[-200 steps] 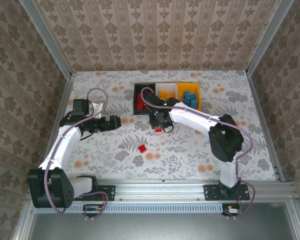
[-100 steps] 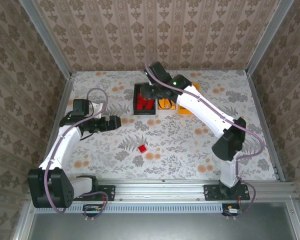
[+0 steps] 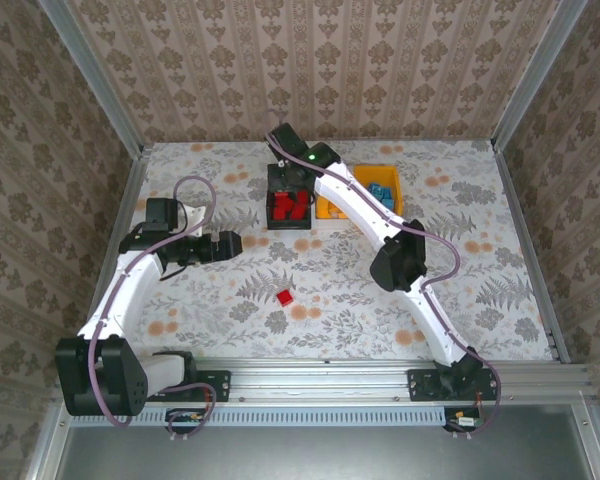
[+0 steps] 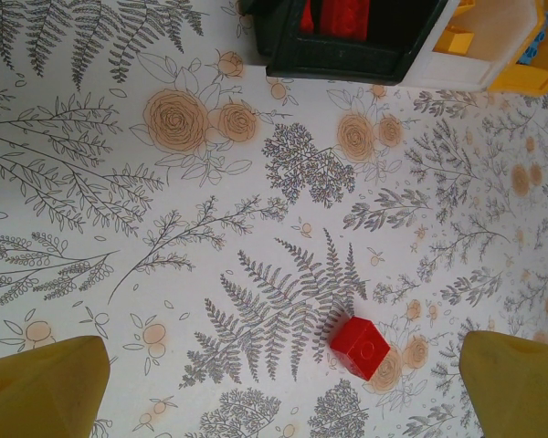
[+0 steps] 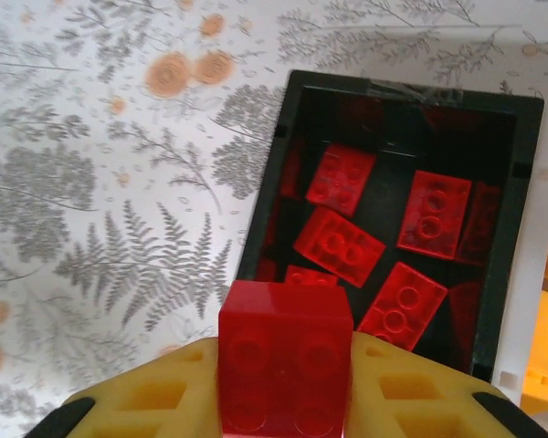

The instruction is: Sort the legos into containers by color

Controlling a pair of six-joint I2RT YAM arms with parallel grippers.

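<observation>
Two grippers, three bins and one stray piece are on record. First entry, the right gripper (image 5: 285,401): its yellow fingers are clamped on a red brick (image 5: 285,360) by two opposite sides, and it hangs over the black bin (image 5: 504,237). The placing reads as a drop-off, since that bin holds the other red bricks (image 5: 340,245) and nothing of another colour. The held piece has its round-marked face turned to the wrist camera and its edges square to the fingers. It looks almost square from here, so its long axis cannot be told. The black bin has its long axis running away from the right wrist camera, near to far on the table (image 3: 480,280) in the top view. The white bin (image 4: 479,66) stands against its right side, and the orange-yellow bin (image 3: 398,208) comes next in the same row. Yellow bricks (image 4: 457,41) lie in the white and blue bricks (image 3: 380,192) in the orange-yellow, so each colour appears to have its own bin. Stray item, a loose red brick (image 4: 359,346): it lies flat on the table, well short of the bins, turned cornerwise to the left wrist camera and near-square in outline. Last entry, the left gripper (image 4: 281,388): its fingers are wide apart and hold nothing. It hovers above the table with that brick between them in its view, probably staged to collect what looks to be the last piece out.
</observation>
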